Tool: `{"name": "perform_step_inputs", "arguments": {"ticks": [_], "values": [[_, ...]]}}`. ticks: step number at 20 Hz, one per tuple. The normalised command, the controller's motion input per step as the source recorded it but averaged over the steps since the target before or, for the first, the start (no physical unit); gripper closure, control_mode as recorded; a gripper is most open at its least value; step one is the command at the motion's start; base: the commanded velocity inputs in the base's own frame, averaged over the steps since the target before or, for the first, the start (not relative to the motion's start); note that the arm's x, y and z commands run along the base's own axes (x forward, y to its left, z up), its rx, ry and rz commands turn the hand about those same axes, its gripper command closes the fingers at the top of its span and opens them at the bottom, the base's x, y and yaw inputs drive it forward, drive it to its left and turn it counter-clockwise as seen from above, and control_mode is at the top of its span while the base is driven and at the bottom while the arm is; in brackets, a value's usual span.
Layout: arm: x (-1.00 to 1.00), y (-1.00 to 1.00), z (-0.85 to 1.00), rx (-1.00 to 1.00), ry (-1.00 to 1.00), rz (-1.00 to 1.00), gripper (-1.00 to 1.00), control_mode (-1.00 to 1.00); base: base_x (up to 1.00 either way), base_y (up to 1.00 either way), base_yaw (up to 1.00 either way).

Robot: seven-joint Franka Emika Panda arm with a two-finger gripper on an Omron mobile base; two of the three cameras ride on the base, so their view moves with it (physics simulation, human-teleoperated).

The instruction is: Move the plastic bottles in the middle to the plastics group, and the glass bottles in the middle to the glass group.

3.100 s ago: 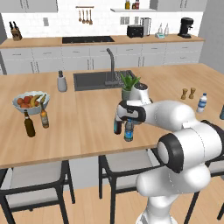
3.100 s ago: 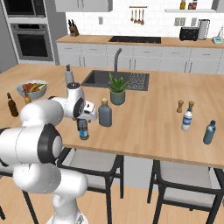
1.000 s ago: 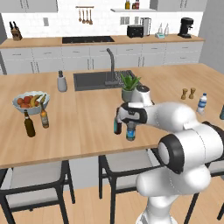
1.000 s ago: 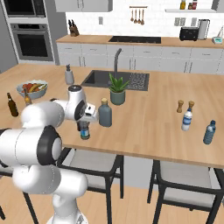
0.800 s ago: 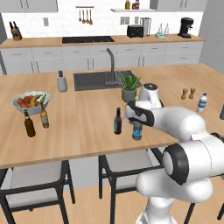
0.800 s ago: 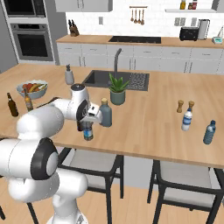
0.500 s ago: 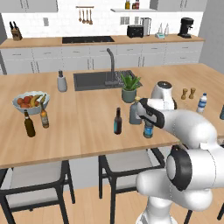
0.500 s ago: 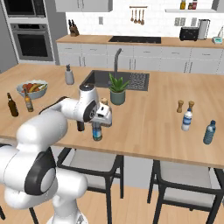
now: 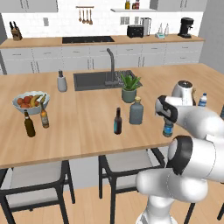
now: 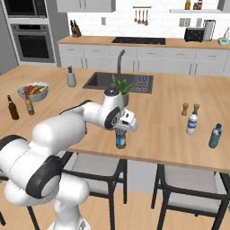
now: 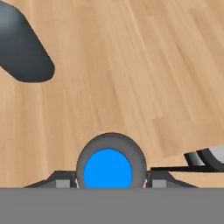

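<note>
Blue-tinted plastic bottle (image 10: 120,139) sits clamped in the pincer (image 10: 121,129), carried low over the near counter (image 9: 83,131) edge, right of the beer bottle (image 9: 117,121) and flask (image 9: 136,111). Transport seems underway; next it should travel right to the plastics group (image 10: 203,129) and set down upright.

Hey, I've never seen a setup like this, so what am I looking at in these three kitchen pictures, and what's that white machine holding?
It is a computer-rendered kitchen with a white robot arm on a base that can drive. Two pictures come from cameras on the base, behind the arm to its left and right. The third comes from a camera on the hand, looking down along the gripper.

The gripper is closed on a small blue water bottle, seen from above in the hand view as a blue cap. On the wooden counter stand a slim brown beer bottle, a grey-blue flask, a fruit bowl with two dark bottles beside it, and two more water bottles at the far right.
</note>
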Motion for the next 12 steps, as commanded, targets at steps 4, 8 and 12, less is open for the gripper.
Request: {"name": "perform_step_inputs", "arguments": {"ticks": [4, 8, 12], "values": [[0.06, -0.96, 0.0, -0.04, 0.05, -0.1, 1.0, -1.0, 0.0, 0.0, 0.0], [0.08, -0.99, 0.0, -0.03, 0.06, -0.1, 1.0, -1.0, 0.0, 0.0, 0.0], [0.05, -1.0, 0.0, 0.0, 0.05, -0.08, 1.0, -1.0, 0.0, 0.0, 0.0]]}}
